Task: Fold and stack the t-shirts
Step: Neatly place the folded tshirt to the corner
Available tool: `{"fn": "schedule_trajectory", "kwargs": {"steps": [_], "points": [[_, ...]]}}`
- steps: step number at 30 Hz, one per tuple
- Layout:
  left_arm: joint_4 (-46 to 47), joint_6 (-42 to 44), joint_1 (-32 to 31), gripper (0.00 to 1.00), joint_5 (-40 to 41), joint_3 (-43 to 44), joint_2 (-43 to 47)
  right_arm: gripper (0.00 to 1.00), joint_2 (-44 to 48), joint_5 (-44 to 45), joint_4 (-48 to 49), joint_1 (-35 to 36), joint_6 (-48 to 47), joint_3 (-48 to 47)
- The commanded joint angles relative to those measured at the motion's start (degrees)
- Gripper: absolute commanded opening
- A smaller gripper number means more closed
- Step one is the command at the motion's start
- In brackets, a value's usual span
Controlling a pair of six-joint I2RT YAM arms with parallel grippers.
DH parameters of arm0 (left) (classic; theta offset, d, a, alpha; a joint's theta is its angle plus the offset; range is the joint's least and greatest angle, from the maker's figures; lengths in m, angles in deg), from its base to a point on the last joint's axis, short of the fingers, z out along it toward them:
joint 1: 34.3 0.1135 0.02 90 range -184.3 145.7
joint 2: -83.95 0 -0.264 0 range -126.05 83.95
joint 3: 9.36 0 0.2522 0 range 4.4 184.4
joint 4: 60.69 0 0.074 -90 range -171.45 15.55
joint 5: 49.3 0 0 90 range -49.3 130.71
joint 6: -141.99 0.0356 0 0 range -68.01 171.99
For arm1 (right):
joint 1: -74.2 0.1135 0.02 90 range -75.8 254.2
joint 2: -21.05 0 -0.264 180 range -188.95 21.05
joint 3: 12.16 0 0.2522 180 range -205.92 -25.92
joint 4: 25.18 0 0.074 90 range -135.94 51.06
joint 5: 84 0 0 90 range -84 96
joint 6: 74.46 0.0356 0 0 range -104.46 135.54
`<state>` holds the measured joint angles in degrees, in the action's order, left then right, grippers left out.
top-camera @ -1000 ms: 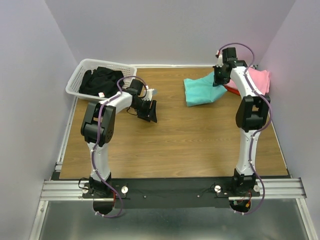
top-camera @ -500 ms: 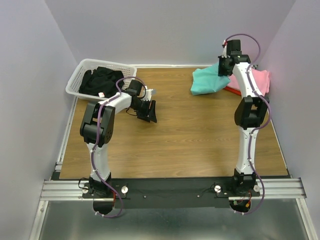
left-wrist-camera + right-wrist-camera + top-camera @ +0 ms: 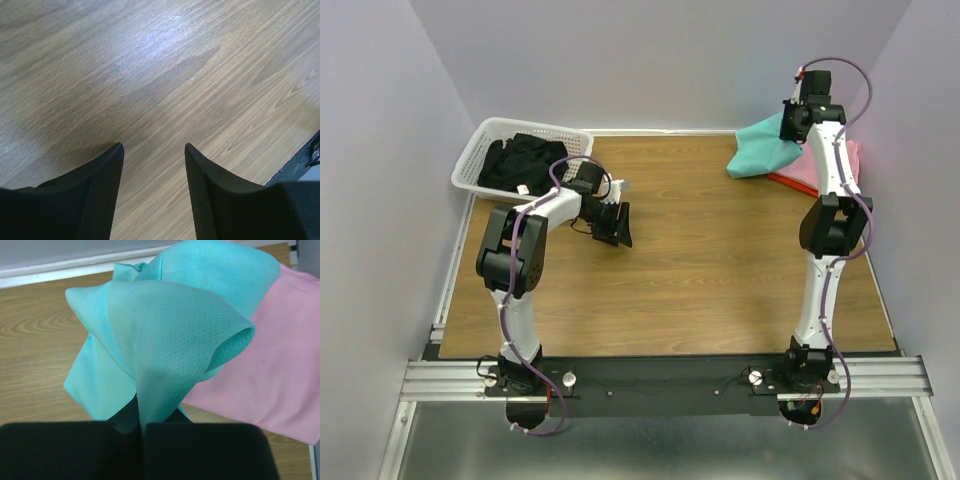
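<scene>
The right gripper (image 3: 140, 424) is pinched fully closed on a fold of the turquoise t-shirt (image 3: 170, 325). The cloth runs straight out from between the fingertips and opens into a loose bunch just beyond them. Seen from above, the shirt trails down and leftward from the raised jaws at the far right corner of the table (image 3: 720, 270), partly over the pink t-shirt (image 3: 285, 365), which lies flat with the edge of a red-orange t-shirt (image 3: 785, 181) showing beneath it. The left gripper (image 3: 152, 150) hovers over bare wood near the white basket (image 3: 468, 165), jaws parted and holding nothing.
</scene>
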<state>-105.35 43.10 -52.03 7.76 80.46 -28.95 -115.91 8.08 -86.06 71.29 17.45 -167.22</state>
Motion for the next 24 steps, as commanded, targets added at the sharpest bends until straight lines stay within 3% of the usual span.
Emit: {"fn": "schedule_trajectory", "kwargs": {"steps": [1, 24], "points": [[0.7, -2.1, 0.2, 0.60, 2.3, 0.8, 3.1, 0.00, 3.9, 0.0, 2.6, -1.8, 1.2, -2.9], [1.9, -3.9, 0.2, 0.60, 2.6, -0.5, 5.0, 0.00, 6.4, -7.3, 4.7, -9.7, 4.5, -5.0]]}}
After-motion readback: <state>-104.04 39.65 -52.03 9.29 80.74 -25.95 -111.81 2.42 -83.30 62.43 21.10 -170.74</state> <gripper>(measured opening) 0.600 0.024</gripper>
